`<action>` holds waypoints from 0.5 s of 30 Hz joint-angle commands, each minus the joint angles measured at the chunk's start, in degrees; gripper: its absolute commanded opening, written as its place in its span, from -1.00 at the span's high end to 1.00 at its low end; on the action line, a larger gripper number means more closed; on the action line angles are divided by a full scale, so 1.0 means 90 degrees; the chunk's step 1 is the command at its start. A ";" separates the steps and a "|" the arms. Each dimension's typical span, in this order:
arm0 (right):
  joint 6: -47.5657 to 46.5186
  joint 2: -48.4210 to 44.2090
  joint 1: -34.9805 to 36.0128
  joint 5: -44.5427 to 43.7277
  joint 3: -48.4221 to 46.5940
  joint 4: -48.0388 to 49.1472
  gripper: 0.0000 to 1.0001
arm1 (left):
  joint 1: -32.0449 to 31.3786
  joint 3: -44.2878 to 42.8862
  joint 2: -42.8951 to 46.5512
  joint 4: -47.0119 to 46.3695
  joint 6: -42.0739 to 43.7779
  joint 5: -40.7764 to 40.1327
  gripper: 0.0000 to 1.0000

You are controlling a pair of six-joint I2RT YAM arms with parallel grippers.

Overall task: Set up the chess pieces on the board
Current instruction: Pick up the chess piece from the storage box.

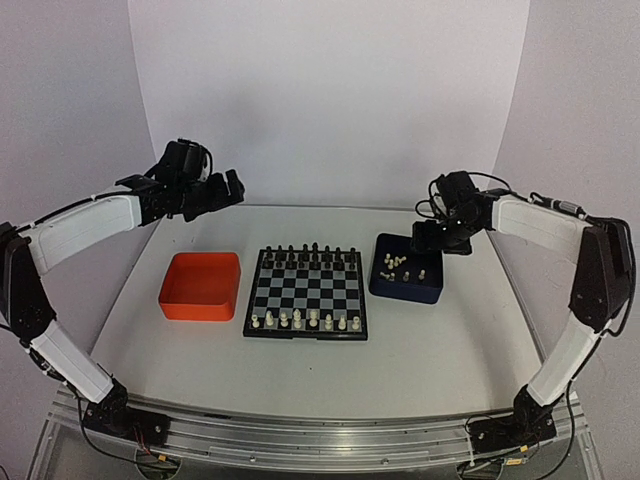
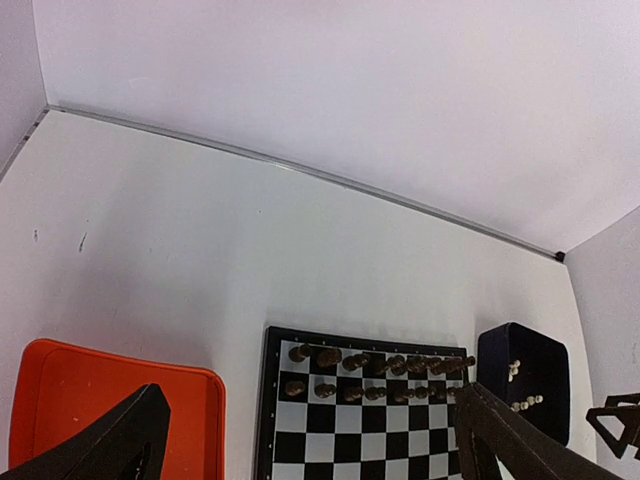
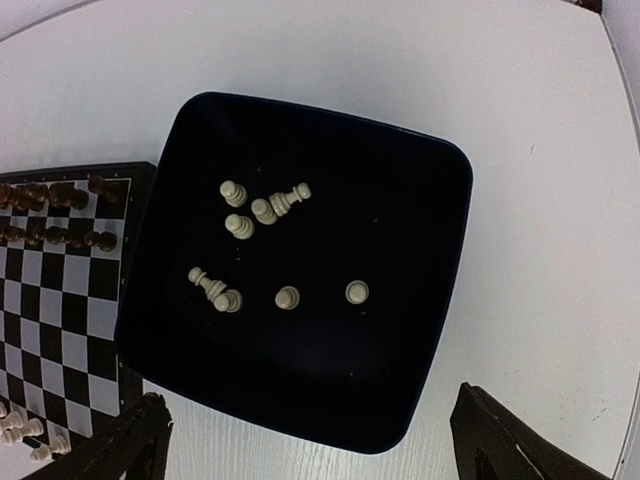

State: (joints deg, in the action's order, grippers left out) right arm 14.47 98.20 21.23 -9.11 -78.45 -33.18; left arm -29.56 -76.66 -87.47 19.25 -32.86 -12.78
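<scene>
The big white table (image 1: 420, 350) holds everything. The left gripper (image 1: 213, 190) hangs high above the far left of the table. Its jaws are wide apart and hold nothing. The right gripper (image 1: 430, 238) hovers over the dark blue square tray (image 1: 425, 293). Its jaws are wide apart too, with nothing between them.

The small square chessboard with black and grey checks (image 1: 307, 292) sits in the middle of the table. The orange square tray (image 1: 200, 258) on its left looks empty. The tiny black chess pieces (image 1: 308, 252) fill two rows on the far side of the board.

The tiny cream-white chess pieces (image 1: 313, 320) fill one row along the near edge. The row next to them is bare. About eight more cream-white pieces lie in the blue tray, some tipped over. So I think about half the cream-white job is done.
</scene>
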 commanded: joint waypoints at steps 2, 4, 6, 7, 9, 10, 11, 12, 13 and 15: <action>0.0254 0.0926 -0.0006 -0.0026 -0.0904 -0.0584 -0.75 | 0.0012 0.0431 0.0270 -0.2179 0.0560 -0.0480 -0.99; 0.0238 0.1222 -0.0010 -0.0071 -0.1145 -0.0595 -0.72 | 0.0013 0.0437 0.0124 -0.2380 0.0643 -0.0500 -0.99; 0.0301 0.1474 -0.0015 -0.0253 -0.1314 -0.0697 -0.67 | 0.0013 0.0377 -0.0056 -0.2472 0.0682 -0.0494 -0.99; 0.0313 0.1582 -0.0017 -0.0360 -0.1398 -0.0770 -0.64 | 0.0013 0.0335 -0.0142 -0.2498 0.0697 -0.0482 -0.99; 0.0354 0.1765 -0.0032 -0.0574 -0.1523 -0.0875 -0.58 | 0.0013 0.0255 -0.0336 -0.2529 0.0699 -0.0449 -0.99; 0.0374 0.1861 -0.0043 -0.0655 -0.1558 -0.0923 -0.53 | 0.0013 0.0206 -0.0424 -0.2537 0.0699 -0.0428 -0.99; 0.0432 0.1927 -0.0061 -0.0713 -0.1588 -0.0958 -0.46 | 0.0013 0.0163 -0.0511 -0.2538 0.0701 -0.0386 -0.99; 0.0493 0.1995 -0.0074 -0.0764 -0.1621 -0.0978 -0.41 | 0.0013 0.0119 -0.0597 -0.2535 0.0697 -0.0344 -1.00; 0.0535 0.2059 -0.0085 -0.0802 -0.1644 -0.0986 -0.36 | 0.0013 0.0070 -0.0672 -0.2524 0.0686 -0.0308 -0.99; 0.0587 0.2183 -0.0105 -0.0869 -0.1706 -0.0988 -0.25 | 0.0011 -0.0016 -0.0799 -0.2529 0.0695 -0.0152 -0.99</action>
State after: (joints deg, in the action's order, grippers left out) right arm 17.77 115.76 20.93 -13.66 -90.99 -39.89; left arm -29.56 -73.35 -92.23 -1.13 -27.87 -15.52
